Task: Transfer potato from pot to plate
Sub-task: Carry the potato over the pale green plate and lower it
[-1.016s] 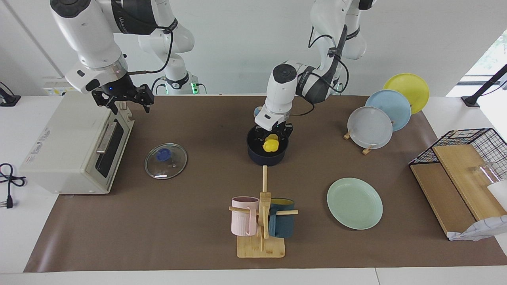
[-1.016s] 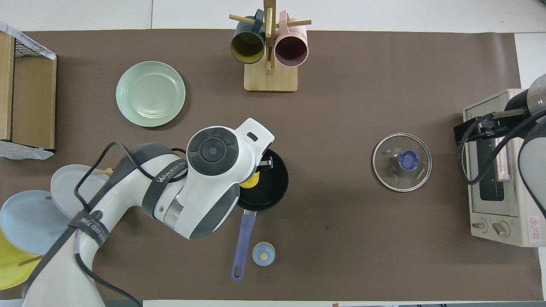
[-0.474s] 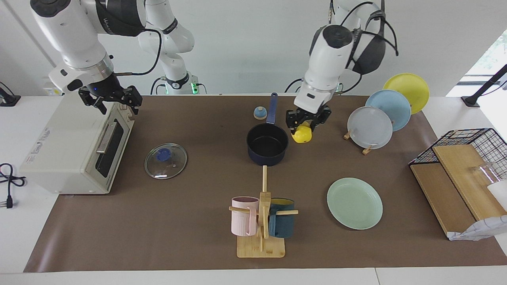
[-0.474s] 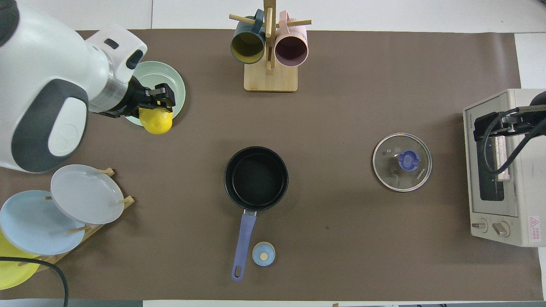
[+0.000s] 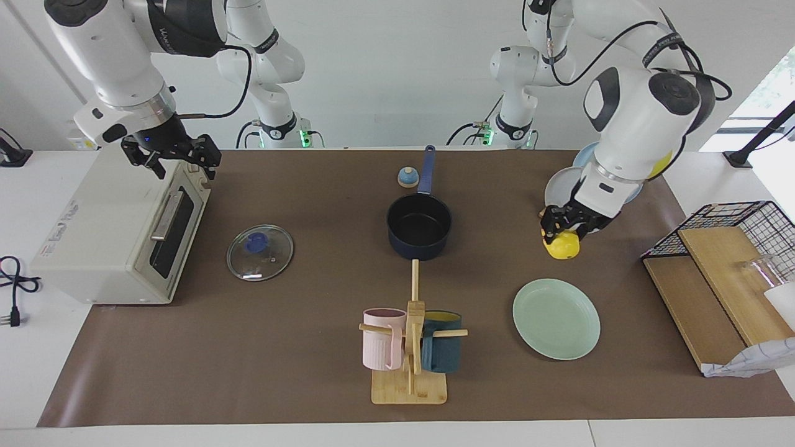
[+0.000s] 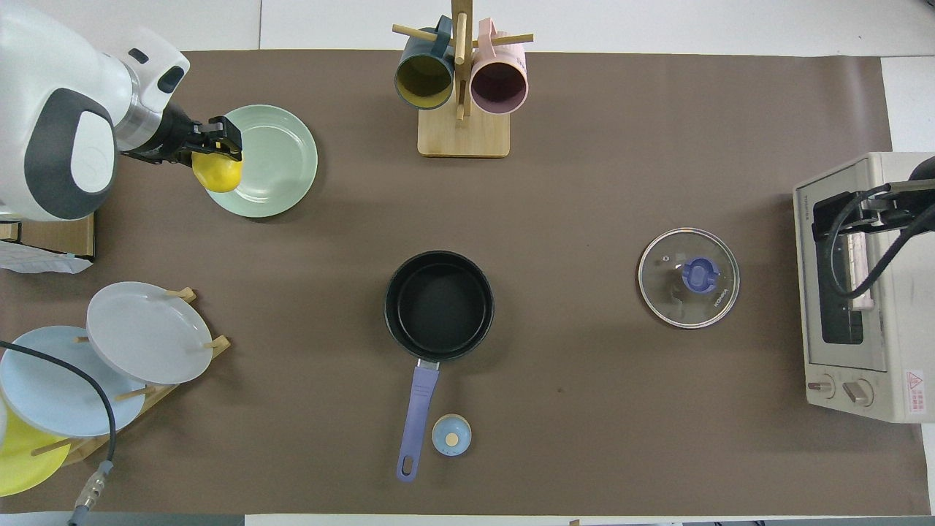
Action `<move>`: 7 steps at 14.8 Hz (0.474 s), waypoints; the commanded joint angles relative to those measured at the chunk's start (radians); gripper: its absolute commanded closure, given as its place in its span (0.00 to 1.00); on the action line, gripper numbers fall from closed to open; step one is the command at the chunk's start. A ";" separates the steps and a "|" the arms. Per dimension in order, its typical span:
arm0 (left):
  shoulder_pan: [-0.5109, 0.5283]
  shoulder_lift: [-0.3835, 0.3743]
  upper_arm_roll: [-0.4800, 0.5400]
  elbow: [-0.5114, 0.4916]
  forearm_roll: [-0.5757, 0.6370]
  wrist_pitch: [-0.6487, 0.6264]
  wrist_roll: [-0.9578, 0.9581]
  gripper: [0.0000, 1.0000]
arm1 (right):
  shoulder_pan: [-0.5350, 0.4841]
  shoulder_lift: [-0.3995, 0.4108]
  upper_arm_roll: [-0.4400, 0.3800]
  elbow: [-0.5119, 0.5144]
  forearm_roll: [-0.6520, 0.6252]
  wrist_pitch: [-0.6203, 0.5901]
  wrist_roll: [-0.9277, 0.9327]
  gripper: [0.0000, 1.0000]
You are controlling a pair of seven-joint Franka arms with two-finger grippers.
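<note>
- Gripping the potato (image 5: pixel 561 246) in our left gripper (image 5: pixel 563 228), fingers closed on its top; it hangs in the air, w/ the plate (image 5: pixel 546 335) edge under it in the overhead view.
- Pot (image 5: pixel 419 230) sits mid-table, nothing in it, handle toward the robots; lid (image 5: pixel 259 252) lies flat toward the right arm's end.
- Our right gripper (image 5: pixel 172 156) waits over the toaster oven (image 5: pixel 112 236), fingers spread, holding nothing.

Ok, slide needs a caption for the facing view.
Left gripper carries the potato from the emptied pot toward the plate.
</note>
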 commanded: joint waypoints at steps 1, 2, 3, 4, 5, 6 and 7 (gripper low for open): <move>0.010 0.107 -0.009 0.046 0.010 0.089 0.033 1.00 | -0.016 0.010 0.012 0.015 0.003 0.012 0.016 0.00; 0.010 0.114 -0.009 0.036 0.016 0.116 0.042 1.00 | -0.016 0.010 0.014 0.015 0.004 0.014 0.016 0.00; 0.010 0.116 -0.009 0.029 0.019 0.118 0.048 1.00 | -0.016 0.010 0.014 0.015 0.004 0.014 0.020 0.00; 0.007 0.116 -0.009 0.023 0.019 0.126 0.050 1.00 | -0.016 0.010 0.014 0.015 0.004 0.012 0.020 0.00; 0.005 0.118 -0.009 0.012 0.021 0.137 0.050 1.00 | -0.016 0.010 0.016 0.015 0.004 0.012 0.020 0.00; 0.002 0.119 -0.009 0.004 0.022 0.150 0.050 1.00 | -0.016 0.010 0.020 0.015 0.004 0.012 0.020 0.00; 0.001 0.119 -0.009 -0.020 0.022 0.170 0.052 1.00 | -0.016 0.010 0.020 0.015 0.004 0.012 0.020 0.00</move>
